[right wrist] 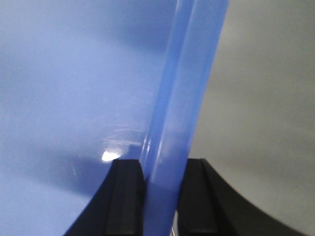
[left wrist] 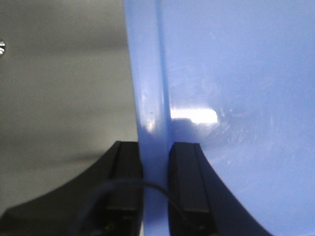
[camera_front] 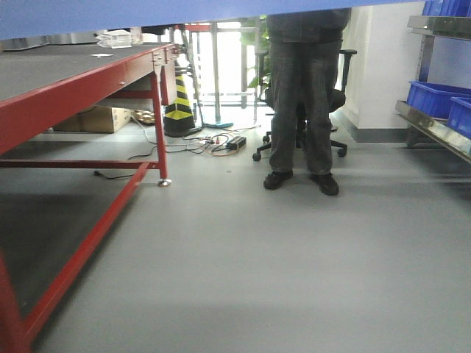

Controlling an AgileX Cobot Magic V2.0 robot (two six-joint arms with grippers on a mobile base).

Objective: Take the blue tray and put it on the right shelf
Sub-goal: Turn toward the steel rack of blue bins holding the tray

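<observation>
Tray is up, its rims pinched between left fingers and right fingers; carrying to the shelf and setting down remain.

The blue tray is smooth, glossy light-blue plastic with fine scuffs, the left gripper and right gripper have matt black jaws, the right shelf is shiny bare metal, and the table has a red-painted frame and a matt dark top.
</observation>
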